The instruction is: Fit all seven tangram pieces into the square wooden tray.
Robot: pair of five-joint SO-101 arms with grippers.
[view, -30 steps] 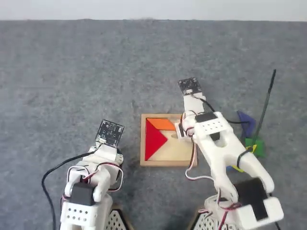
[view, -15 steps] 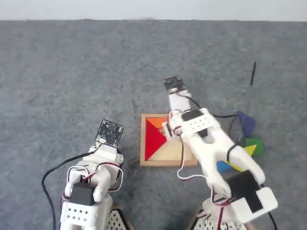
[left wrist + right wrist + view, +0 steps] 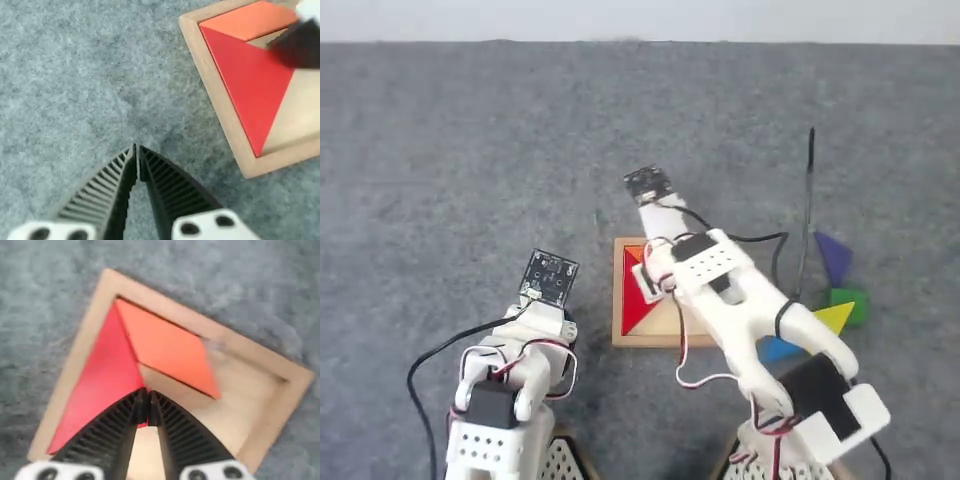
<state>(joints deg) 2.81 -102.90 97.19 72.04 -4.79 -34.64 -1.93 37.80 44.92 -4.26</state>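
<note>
Two arms, one tray and six pieces on view. Left arm [image 3: 510,375]: stands on the grey mat [image 3: 470,150], near the tray's left side. Its wrist view supplies the left gripper [image 3: 137,148], jaws pressed together on nothing, tips above bare mat and apart from the tray rim. Square wooden tray [image 3: 618,318]: mid-table, between the arms. It contains a red triangle [image 3: 250,85] with its long edge along the left wall and an orange parallelogram [image 3: 167,347] along the far wall, the two meeting edge to edge. The rest of the floor is bare wood. Right arm [image 3: 740,310]: stretched over the tray from the near right. Its wrist view supplies what the arm covers in the high view, namely the right gripper [image 3: 147,391], jaws closed tight and empty, tips over the red triangle's inner point; contact cannot be told. The high view supplies the loose pieces on the mat right of the tray: blue piece [image 3: 778,349], partly under the arm; yellow triangle [image 3: 830,318]; green piece [image 3: 852,300] just beside it; purple triangle [image 3: 832,255], farther back. Change over the last second: the right arm has swung leftward across the tray, covering more of the red and orange and uncovering the yellow and blue. The left arm is unmoved.
</note>
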